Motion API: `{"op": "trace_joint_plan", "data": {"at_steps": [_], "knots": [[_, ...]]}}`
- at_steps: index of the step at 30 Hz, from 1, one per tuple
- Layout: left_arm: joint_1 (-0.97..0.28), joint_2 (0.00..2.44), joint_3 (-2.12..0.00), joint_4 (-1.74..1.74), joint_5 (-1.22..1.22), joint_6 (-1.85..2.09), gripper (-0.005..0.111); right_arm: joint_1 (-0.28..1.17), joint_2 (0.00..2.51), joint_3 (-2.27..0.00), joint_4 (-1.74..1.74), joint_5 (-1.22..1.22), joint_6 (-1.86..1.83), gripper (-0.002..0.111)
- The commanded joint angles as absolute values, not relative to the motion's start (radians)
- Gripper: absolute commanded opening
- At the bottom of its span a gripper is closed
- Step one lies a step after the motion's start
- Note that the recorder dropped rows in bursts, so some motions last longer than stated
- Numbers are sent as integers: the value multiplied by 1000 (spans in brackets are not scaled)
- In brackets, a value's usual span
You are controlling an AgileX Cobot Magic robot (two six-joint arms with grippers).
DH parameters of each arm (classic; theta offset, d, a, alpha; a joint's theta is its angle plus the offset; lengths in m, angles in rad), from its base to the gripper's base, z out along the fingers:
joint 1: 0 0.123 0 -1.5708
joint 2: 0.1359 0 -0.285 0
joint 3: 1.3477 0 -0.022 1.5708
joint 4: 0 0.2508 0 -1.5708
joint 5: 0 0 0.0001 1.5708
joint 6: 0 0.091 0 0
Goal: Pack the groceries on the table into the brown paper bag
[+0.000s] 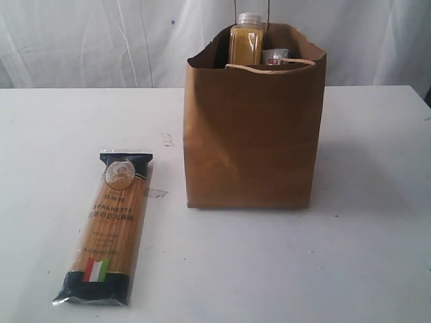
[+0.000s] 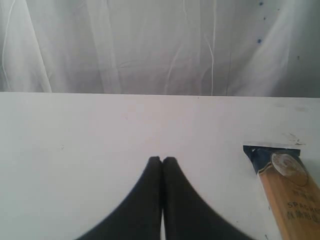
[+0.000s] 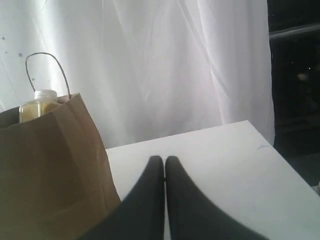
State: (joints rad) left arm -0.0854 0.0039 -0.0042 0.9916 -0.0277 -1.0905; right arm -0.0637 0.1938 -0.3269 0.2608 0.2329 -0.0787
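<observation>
The brown paper bag [image 1: 252, 134] stands upright at mid-table, also seen in the right wrist view [image 3: 47, 165]. A yellow-grain bottle with a white cap [image 1: 246, 40] pokes out of its top [image 3: 41, 104], with a silver-topped can [image 1: 275, 56] beside it inside the bag. A long spaghetti packet with an Italian flag [image 1: 108, 225] lies flat on the table [image 1: 350, 256] left of the bag; its dark end shows in the left wrist view [image 2: 287, 187]. My left gripper [image 2: 162, 159] is shut and empty over bare table. My right gripper [image 3: 164, 159] is shut and empty beside the bag. Neither gripper shows in the exterior view.
A small scrap of clear tape [image 1: 156, 193] lies between the packet and the bag. White curtain [image 1: 101, 40] hangs behind the table's far edge. A dark gap [image 3: 295, 75] lies past the table's right edge.
</observation>
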Motion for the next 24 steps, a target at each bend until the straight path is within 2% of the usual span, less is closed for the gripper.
{"op": "trace_joint_plan", "data": {"at_steps": [1, 4, 12, 18, 24], "knots": [[-93, 0, 0, 1002, -32, -1091, 1, -70, 90, -324, 259, 238, -74, 0], [-93, 0, 0, 1002, -32, -1091, 1, -70, 0, -324, 255, 238, -74, 0], [-93, 0, 0, 1002, -36, -1091, 1, -70, 0, -296, 115, 188, -74, 0], [-93, 0, 0, 1002, -33, -1091, 1, -70, 0, -208, -23, 83, -72, 0], [-93, 0, 0, 1002, -31, -1091, 1, -70, 0, -98, -150, 97, 96, 0]]}}
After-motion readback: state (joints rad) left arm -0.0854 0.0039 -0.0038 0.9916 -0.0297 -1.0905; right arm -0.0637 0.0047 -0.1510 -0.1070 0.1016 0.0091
